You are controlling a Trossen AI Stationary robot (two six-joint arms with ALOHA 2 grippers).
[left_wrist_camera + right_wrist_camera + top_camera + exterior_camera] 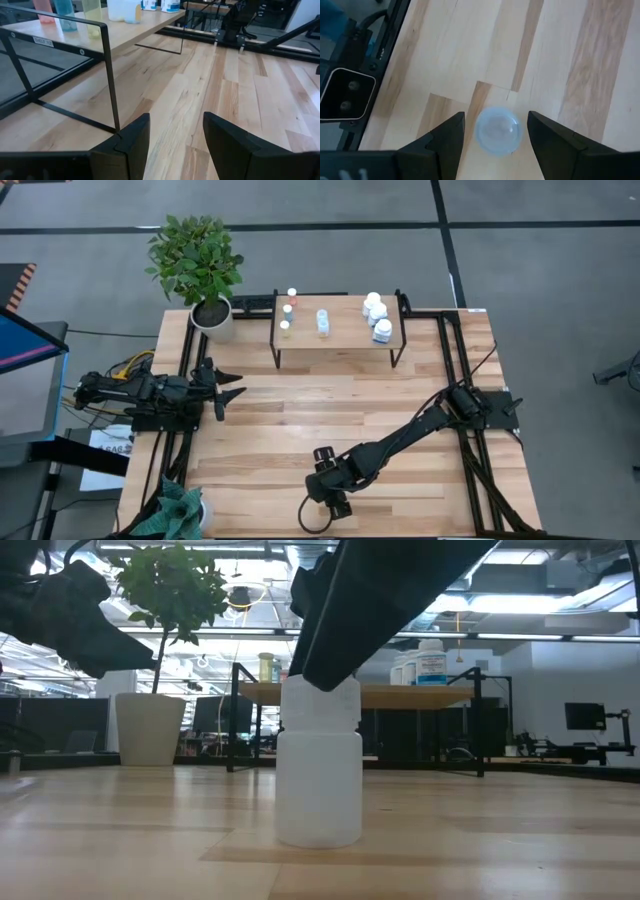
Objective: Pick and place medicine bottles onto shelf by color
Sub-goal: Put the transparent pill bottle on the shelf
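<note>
A stubby white bottle (319, 790) stands upright on its base on the wooden table (300, 420) near the front edge. Its round cap shows in the right wrist view (497, 130). My right gripper (336, 502) is open and points down over the bottle, with one finger on each side of the cap and a gap at both sides (496, 131). It hides the bottle in the high view. The shelf (340, 340) at the far side carries three thin vials (287, 310), two small light-blue bottles (322, 321) and three white bottles (378, 314). My left gripper (236, 388) is open and empty at the table's left (175, 127).
A white pot with a leafy plant (212, 318) stands at the far left, beside the shelf. A small plant (180, 515) stands at the near left corner. Black frame rails (455, 380) run along the table's left and right sides. The shelf's black leg (111, 80) stands close before my left gripper.
</note>
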